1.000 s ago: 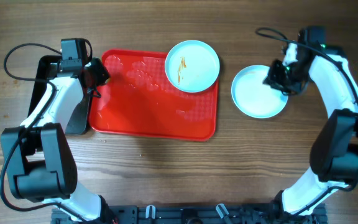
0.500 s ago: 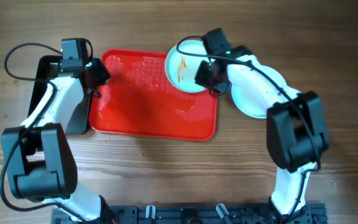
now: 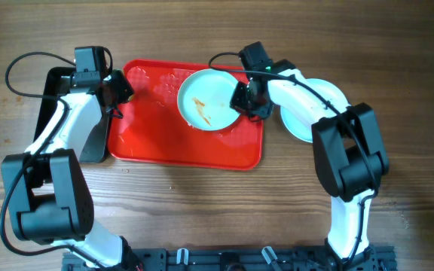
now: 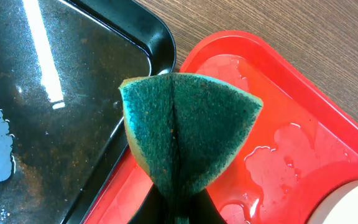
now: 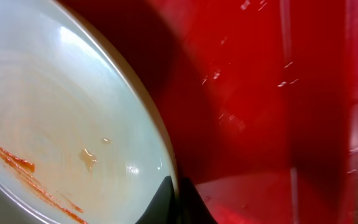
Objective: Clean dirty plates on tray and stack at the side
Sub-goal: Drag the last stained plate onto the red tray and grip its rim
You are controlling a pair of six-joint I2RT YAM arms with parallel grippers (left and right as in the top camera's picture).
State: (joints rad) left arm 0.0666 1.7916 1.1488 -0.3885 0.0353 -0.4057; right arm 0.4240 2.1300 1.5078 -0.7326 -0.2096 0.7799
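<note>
The right fingers (image 3: 241, 98) are clenched on the rim of the dirty plate (image 3: 204, 102), which is held over the tray (image 3: 157, 135), between the two sets of fingers. The hold is taken at the very edge, probably so that the streaked middle is free for wiping. A shadow is seen below the rim beside these fingers, so this side seems to be a little lifted. The left fingers (image 3: 117, 90) are grasping the sponge (image 4: 185, 130), folded, just above the border between the black tray (image 4: 55, 93) and the red one, apart from the plate. It is judged that wiping is not yet begun. Behind the right fingers, on the tabletop (image 3: 202, 211), the pale stack (image 3: 300, 126) lies beside the tray, where cleaned plates are to be put; how many plates are in it cannot be told.
</note>
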